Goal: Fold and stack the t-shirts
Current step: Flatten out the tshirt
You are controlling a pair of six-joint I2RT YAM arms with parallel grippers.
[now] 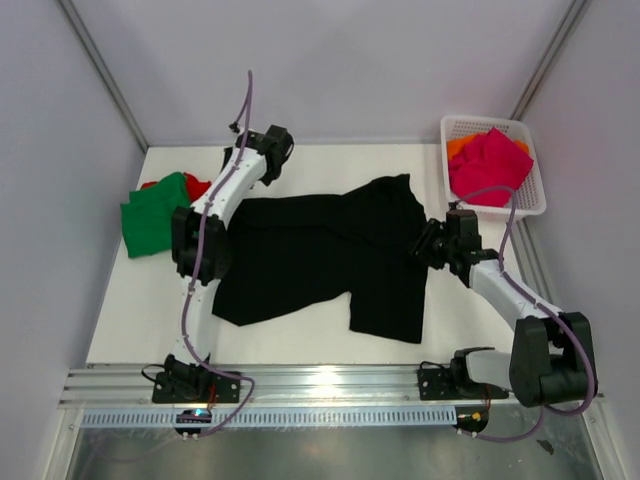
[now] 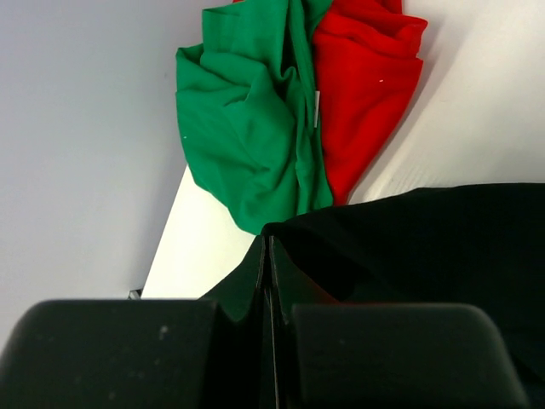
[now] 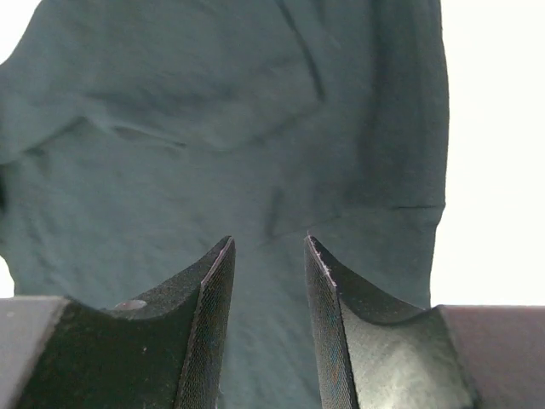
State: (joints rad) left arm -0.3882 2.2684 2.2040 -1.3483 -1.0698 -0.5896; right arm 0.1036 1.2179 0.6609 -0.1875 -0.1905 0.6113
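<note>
The left gripper has its fingers pressed together, and the edge of the black t-shirt rises to a peak at their tips, pinched there. Just beyond the tips, in the upper part of the left wrist view, the green t-shirt lies crumpled against the red t-shirt. A small white tag sits at their seam, too small to read.

From above, the left arm runs up from its base at lower left, bends beside the black t-shirt, and reaches to the shirt's upper-left corner, where the left gripper sits.

The right gripper is spread, with dark cloth filling the gap beneath its fingers. In the top view the right gripper is at the shirt's right edge, its arm bent low from the lower right.

The black shirt lies spread across the middle of the bench. The green t-shirt and red t-shirt are at the left. At the upper right a white basket holds the magenta-pink t-shirt over the orange t-shirt.
</note>
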